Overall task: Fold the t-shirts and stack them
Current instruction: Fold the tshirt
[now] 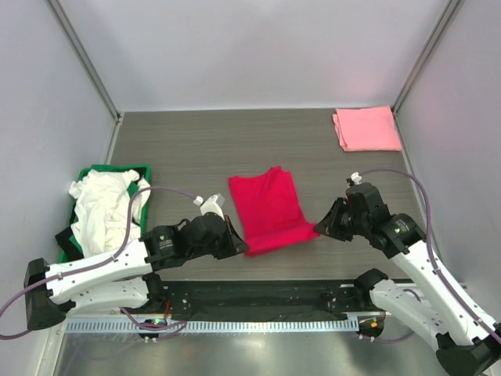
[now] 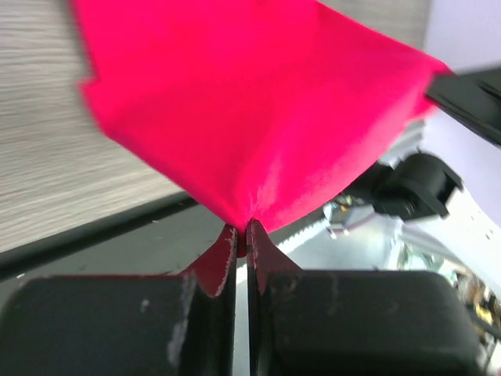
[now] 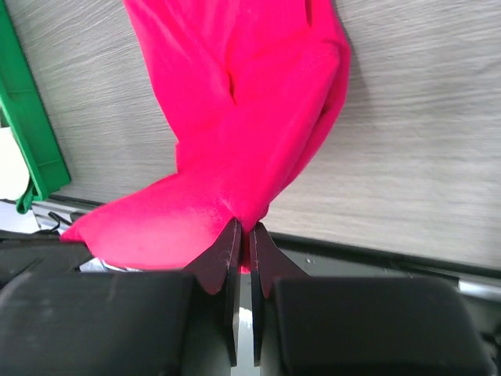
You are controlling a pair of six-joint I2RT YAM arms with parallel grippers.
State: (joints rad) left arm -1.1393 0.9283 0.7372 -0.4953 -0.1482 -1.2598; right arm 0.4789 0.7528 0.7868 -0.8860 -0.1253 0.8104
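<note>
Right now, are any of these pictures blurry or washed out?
Left wrist view: the red shirt smears at its edges, background out of focus. Right wrist view: grain of the table is crisp. Top view: even light, the pink shirt slightly glowing.

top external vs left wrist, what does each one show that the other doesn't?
Only top external: the folded pink t-shirt at the far right and the white t-shirt in the green crate at left. Only left wrist: close up, the left gripper shut on a pinch of the red t-shirt. Both: the red t-shirt with the left gripper at its near left corner.
</note>
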